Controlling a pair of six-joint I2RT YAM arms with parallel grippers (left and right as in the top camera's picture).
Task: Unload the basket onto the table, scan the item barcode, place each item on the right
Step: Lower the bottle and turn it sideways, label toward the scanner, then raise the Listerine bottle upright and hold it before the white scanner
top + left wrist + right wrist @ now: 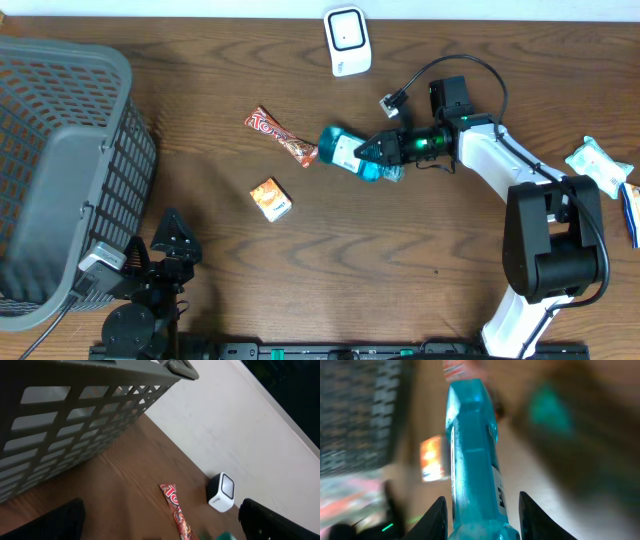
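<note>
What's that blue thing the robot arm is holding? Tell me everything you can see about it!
It is a see-through blue-green plastic bottle with a white label with dark print on its side. The right gripper clamps it near one end, one finger on each side. From above it lies sideways, its free end pointing left, close to the red snack wrapper. Whether those two touch, or whether the bottle rests on the table, cannot be told.
</note>
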